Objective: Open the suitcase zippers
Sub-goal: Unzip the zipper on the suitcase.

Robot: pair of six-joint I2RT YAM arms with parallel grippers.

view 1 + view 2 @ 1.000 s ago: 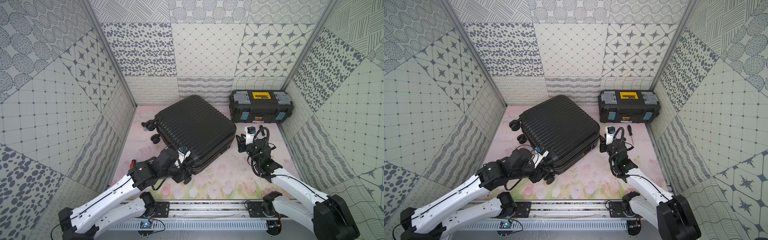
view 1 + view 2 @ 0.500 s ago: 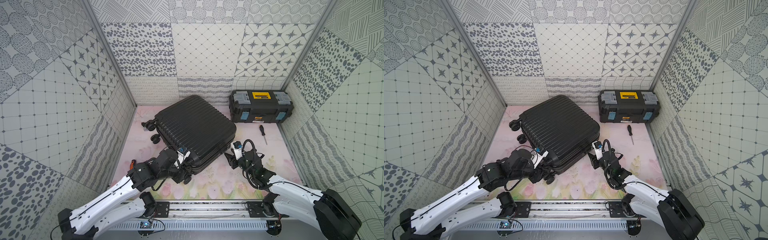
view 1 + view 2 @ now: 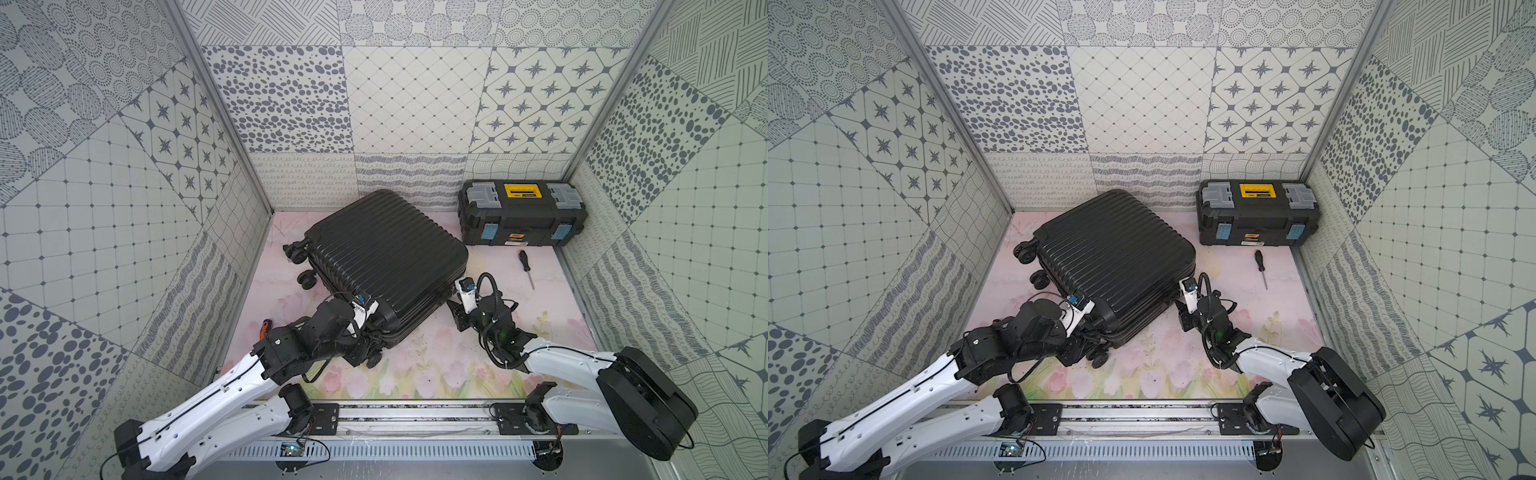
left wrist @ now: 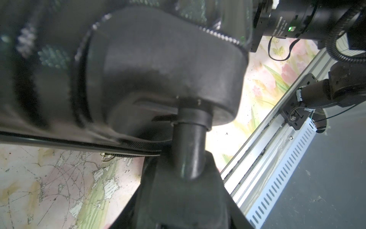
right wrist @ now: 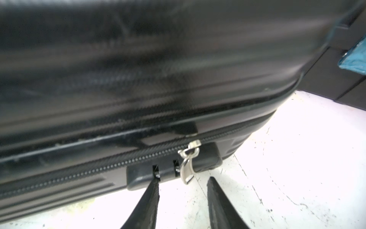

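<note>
My right gripper [image 5: 183,186] sits jaws open, silver zipper pull [image 5: 187,168] dangling right between the tips. My left gripper [image 3: 370,334] is at the suitcase [image 3: 386,249] caster corner, can't tell its jaws.

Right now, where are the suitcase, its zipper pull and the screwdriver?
suitcase [image 3: 386,249]: in a top view, middle of its ribbed lid.
zipper pull [image 5: 187,168]: right wrist view, silver hanging tab.
screwdriver [image 3: 523,261]: in a top view, black handle.

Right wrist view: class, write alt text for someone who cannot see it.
The open right gripper points at a silver zipper pull hanging from the zipper track on the side of the suitcase. Its fingertips flank the pull without clamping it.
</note>
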